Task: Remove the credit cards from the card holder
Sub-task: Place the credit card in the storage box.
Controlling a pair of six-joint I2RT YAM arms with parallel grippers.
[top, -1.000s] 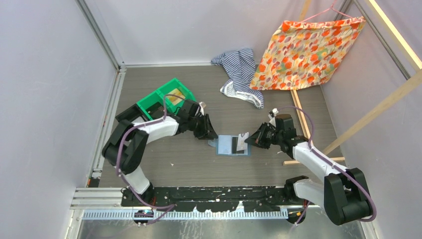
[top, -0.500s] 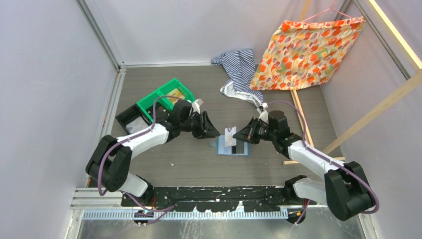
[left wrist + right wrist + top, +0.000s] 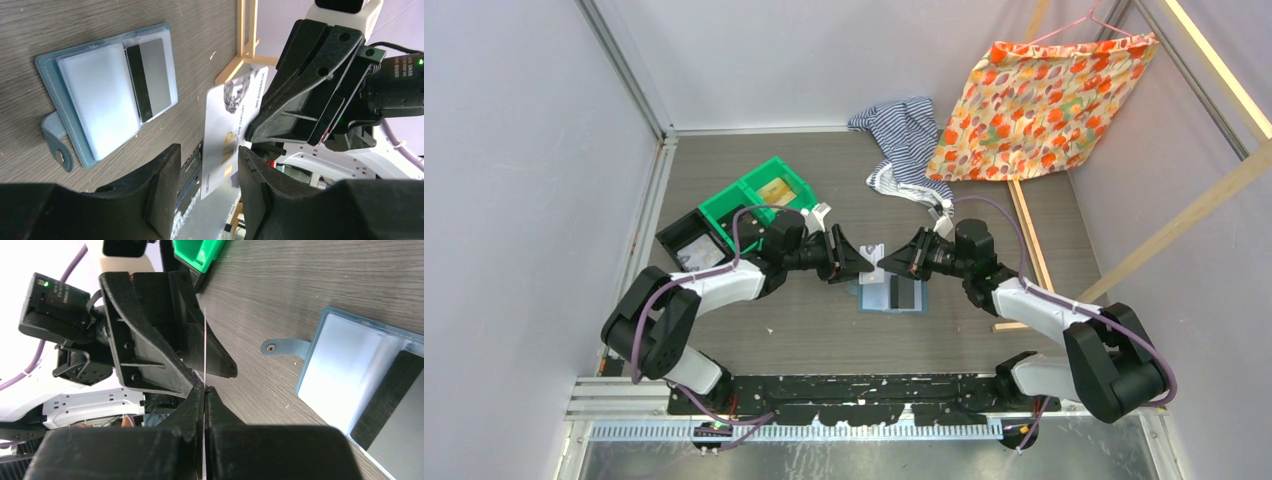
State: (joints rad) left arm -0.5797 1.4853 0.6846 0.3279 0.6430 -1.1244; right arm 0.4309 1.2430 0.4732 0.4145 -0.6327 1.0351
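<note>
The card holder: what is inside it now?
One card with a dark stripe sits in the open card holder. Frosted sleeves hide any cards beneath.

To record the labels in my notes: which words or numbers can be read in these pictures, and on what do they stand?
"VIP": gold letters on the pale credit card in the right gripper.
Small print along its edges: too blurred to read.
Nothing else is readable.

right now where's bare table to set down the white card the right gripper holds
Widest free patch: bare grey wood table between the slate-blue soft card holder and the arm bases. A second lies between the green plastic bin and the striped cloth. Crowded: above the holder, where left gripper and right gripper meet at the white card.
</note>
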